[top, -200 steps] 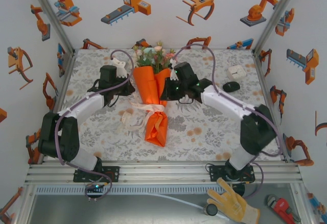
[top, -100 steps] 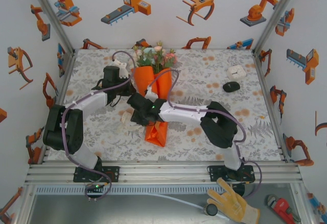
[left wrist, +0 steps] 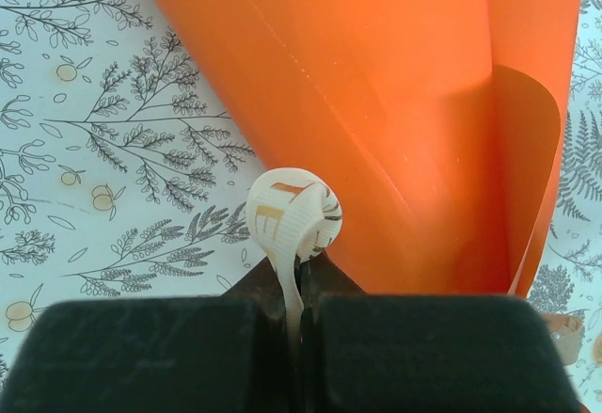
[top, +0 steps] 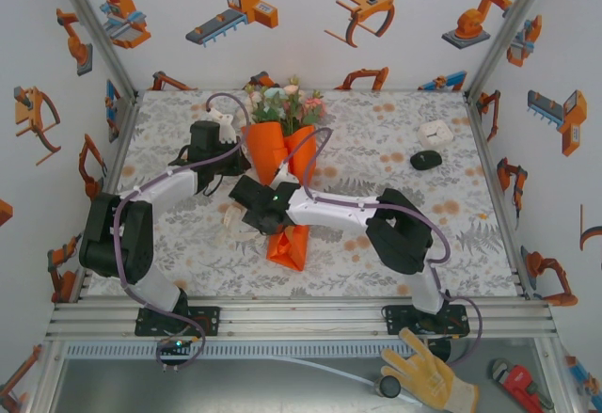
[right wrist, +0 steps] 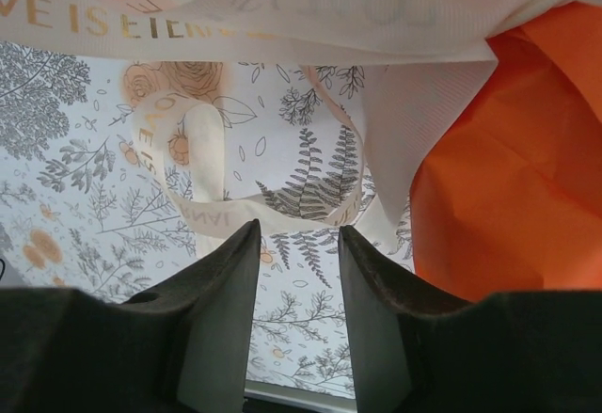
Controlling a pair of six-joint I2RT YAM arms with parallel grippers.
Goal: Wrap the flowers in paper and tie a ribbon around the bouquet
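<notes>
The bouquet lies mid-table as an orange paper [top: 278,154] cone, with the pink, white and green flowers [top: 282,104] sticking out of its far end. The cream ribbon [top: 235,220] crosses the cone's middle and lies in loose loops to its left. My left gripper [top: 224,133] sits at the cone's upper left, shut on a ribbon end [left wrist: 293,217] that curls up out of the left gripper [left wrist: 299,291]. My right gripper [top: 248,208] reaches across the cone to its left side. In the right wrist view the right gripper [right wrist: 299,234] is open, ribbon loops [right wrist: 188,150] lying just beyond its fingers and the paper [right wrist: 508,197] to its right.
A small white box [top: 436,133] and a black oval object [top: 426,160] lie at the back right of the flowered table cover [top: 376,262]. The enclosure walls and metal frame bound the table on three sides.
My right arm has swung from the bouquet's right side across the cone to its left, over the ribbon loops, and its jaws have widened. The left gripper has stayed shut on the ribbon.
</notes>
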